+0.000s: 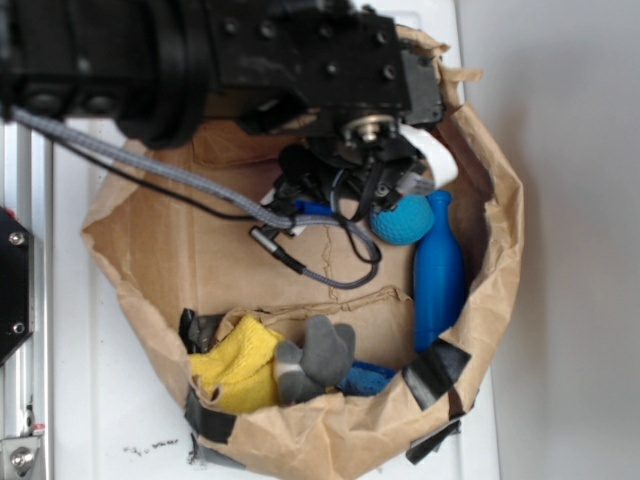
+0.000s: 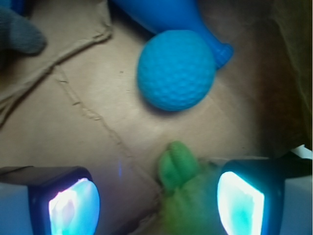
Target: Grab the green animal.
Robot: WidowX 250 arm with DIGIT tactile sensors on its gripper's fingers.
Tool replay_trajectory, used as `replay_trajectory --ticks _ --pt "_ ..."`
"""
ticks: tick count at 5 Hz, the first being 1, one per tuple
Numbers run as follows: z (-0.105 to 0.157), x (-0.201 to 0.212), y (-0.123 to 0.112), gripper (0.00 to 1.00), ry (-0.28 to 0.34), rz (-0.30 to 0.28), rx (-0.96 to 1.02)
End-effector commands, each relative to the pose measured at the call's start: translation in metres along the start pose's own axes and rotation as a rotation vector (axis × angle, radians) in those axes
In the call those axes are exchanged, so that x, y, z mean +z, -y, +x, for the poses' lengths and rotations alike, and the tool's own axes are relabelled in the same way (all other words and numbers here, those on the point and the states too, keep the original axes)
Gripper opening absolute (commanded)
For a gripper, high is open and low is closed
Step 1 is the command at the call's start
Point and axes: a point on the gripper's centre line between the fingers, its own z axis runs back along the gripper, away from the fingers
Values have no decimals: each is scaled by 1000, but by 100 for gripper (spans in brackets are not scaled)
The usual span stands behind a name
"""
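Surface: white tabletop, metal rail along one edge, plain pale wall behind. On it a brown paper bag w/ rolled-down rim, black tape patches on the rim, creased cardboard floor inside.

Inside bag: teal ball w/ dimples, touching neck of a blue bottle lying along the bag wall. At the opposite end, yellow cloth bunched, grey plush toy beside it, bit of blue cloth next to that.

Arm black, fills the far side of exterior view; grey cable loops down across the bag floor. Blocks the animal from that view.

Gripper: fingers spread, released, nothing clamped. Green animal sits between them, nearer one finger, one stubby leg poking toward the ball; fuzzy body runs off frame edge. Contact w/ that finger: can't tell. Ball near the animal, not touching.
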Motion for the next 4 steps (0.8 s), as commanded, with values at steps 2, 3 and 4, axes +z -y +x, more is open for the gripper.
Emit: replay_trajectory --ticks 2,3,4 --pt "-4 13 -41 100 24 97 25" --pt "-8 8 -35 100 -13 78 -2" --pt "-14 2 -31 100 -56 74 -38"
